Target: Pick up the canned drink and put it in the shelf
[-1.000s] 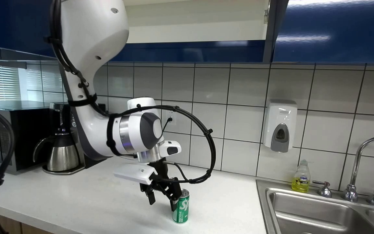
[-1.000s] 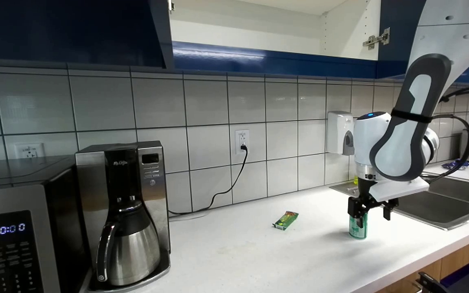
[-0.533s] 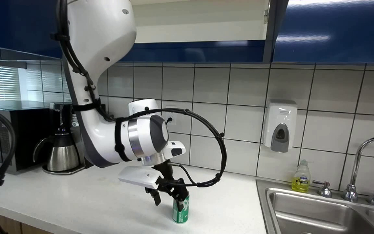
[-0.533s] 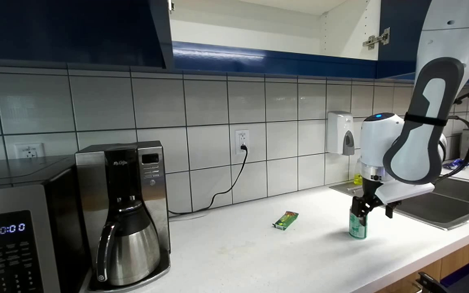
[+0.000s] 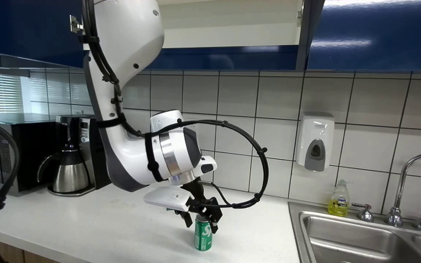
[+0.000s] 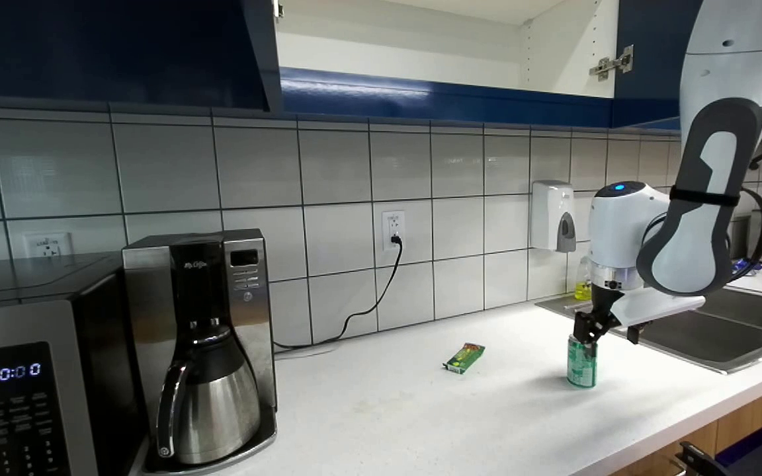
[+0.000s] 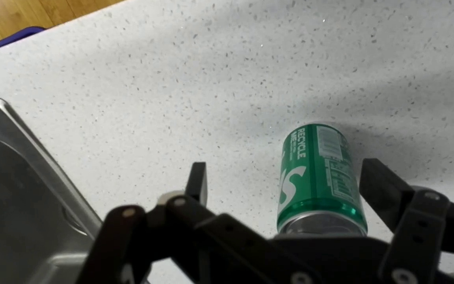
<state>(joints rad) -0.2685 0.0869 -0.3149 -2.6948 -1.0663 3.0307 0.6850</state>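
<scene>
If you close the wide, empty gripper (image 7: pixel 284 173) now, the can (image 7: pixel 320 173), off-centre right in the wrist view, may tip.

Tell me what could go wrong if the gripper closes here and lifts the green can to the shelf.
The wrist view shows the can nearer one finger of the open gripper, so closing might shove or tip it.
In an exterior view the fingertips seem to reach only the can's upper part, so a high grip could slip.
The shelf is above, and its blue lower edge could catch the can.
</scene>
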